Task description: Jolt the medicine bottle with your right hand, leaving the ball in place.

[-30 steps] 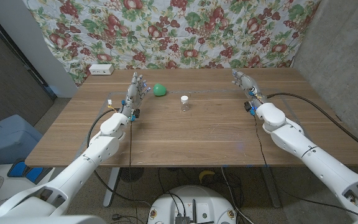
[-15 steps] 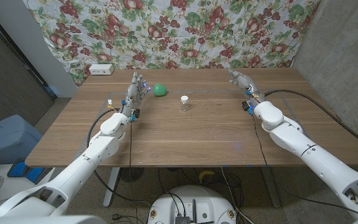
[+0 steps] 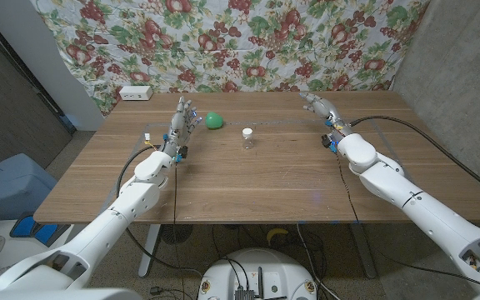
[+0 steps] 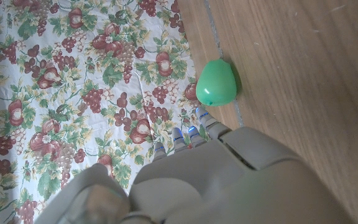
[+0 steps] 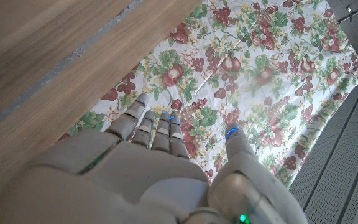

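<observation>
Two arms reach over the wooden table from the near corners, with a fruit-print cloth hanging behind its far edge.

Left arm: lies along the left half of the table. The left hand stands on its edge with fingers extended toward the cloth, side by side, holding nothing. In the left wrist view the palm of this hand is in the foreground and its fingertips point near the green ball, with a gap between them.

Right arm: lies along the right half of the table. The right hand is near the far right part of the table, fingers extended and angled toward the middle, holding nothing. In the right wrist view its fingers lie close together and the thumb stands apart, with wood and cloth beyond.

White power strip: at the far left corner of the table, by the cloth.

Ball: green, on the table near the far edge, just beside the left hand's fingertips.

Medicine bottle: small, clear, white cap, upright near mid-table. It stands to the right of the ball, apart from it, and well apart from the right hand.
</observation>
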Robot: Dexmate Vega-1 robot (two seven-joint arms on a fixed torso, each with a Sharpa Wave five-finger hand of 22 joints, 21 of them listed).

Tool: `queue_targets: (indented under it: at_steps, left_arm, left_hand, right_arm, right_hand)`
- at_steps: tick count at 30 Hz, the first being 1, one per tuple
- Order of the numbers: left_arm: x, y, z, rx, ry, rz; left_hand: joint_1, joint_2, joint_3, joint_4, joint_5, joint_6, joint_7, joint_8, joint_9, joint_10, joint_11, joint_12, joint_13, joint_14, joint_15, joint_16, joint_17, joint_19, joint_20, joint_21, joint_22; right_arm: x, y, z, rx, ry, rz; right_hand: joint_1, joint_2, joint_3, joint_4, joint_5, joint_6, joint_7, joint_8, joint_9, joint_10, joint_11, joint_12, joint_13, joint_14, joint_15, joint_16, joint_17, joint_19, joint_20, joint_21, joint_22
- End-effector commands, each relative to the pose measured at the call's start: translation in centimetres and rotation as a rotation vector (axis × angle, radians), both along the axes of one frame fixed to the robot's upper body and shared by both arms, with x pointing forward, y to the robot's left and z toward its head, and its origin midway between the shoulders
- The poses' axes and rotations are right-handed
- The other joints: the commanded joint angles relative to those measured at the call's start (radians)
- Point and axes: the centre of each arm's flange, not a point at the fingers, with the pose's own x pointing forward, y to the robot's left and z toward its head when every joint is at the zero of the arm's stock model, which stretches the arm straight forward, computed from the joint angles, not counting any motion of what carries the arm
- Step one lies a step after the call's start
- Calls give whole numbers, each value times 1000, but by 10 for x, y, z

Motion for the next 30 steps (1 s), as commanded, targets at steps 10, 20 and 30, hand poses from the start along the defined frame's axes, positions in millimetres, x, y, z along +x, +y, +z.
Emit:
queue_targets:
  at_steps: [10, 20, 30]
  left_arm:
    - [0, 0, 0, 2, 1, -2]
    - [-1, 1, 0, 3, 2, -3]
    - [-2, 1, -2, 2, 4, -2]
  left_hand:
    - [-2, 74, -1, 7, 7, -43, -9, 3, 5, -40, -1, 7, 4, -164, -207, 6, 3, 7, -63, 6, 3]
    - [-2, 74, -1, 7, 7, -43, -9, 3, 5, -40, -1, 7, 4, -164, -207, 6, 3, 7, -63, 6, 3]
    - [-2, 74, -1, 7, 7, -43, -9, 3, 5, -40, -1, 7, 4, -164, -207, 6, 3, 7, -63, 6, 3]
  right_arm:
    - [-3, 21, 2, -96, -10, 5]
    - [-5, 32, 2, -144, -16, 15]
    - [-7, 40, 2, -179, -21, 16]
  right_hand:
    - [5, 12, 5, -8, 6, 13, 3, 6, 4, 9, -3, 5, 3, 12, -4, 0, 2, 4, -7, 2, 2]
    - [9, 15, 6, -9, 6, 15, 0, 6, 4, 11, -3, 5, 3, 14, -7, 1, 2, 8, -11, 3, 2]
    - [12, 15, 6, -11, 6, 17, -4, 6, 4, 17, -5, 6, 3, 15, -7, 1, 2, 9, -11, 3, 2]
